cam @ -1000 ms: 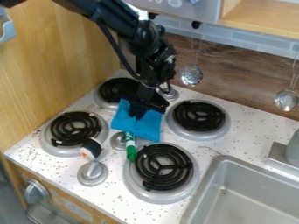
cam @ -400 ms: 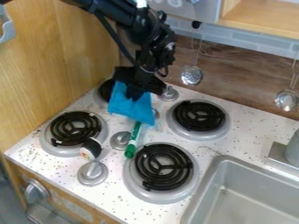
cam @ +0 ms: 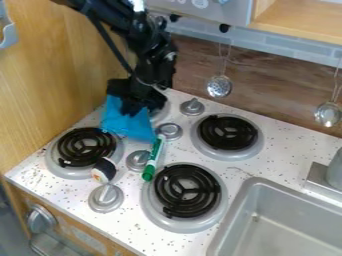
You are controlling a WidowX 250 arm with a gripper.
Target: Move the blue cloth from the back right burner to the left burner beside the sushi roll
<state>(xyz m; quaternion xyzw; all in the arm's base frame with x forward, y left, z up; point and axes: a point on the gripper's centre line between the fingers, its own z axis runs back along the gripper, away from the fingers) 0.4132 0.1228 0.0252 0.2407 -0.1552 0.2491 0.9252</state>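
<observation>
The black gripper point(cam: 133, 107) hangs over the back left part of the stove, shut on a blue cloth point(cam: 128, 123). The cloth droops beneath it, between the back left burner and the front left burner point(cam: 87, 147). A green and white marker point(cam: 153, 157) lies on the white stovetop just right of the cloth, its green cap toward the front, beside a metal knob point(cam: 138, 159). A small black and white round object point(cam: 104, 170) is at the right edge of the front left burner.
Other black coil burners are at the back right point(cam: 228, 132) and front right point(cam: 188, 191). A metal sink point(cam: 280, 225) is at the lower right. Knobs stand up from the stovetop. Metal ladles hang on the back wall, and a wooden panel point(cam: 63, 75) rises at the left.
The gripper and the blue cloth have moved left, away from the marker and the knob behind it. The marker has turned slightly, its rear end now further right.
</observation>
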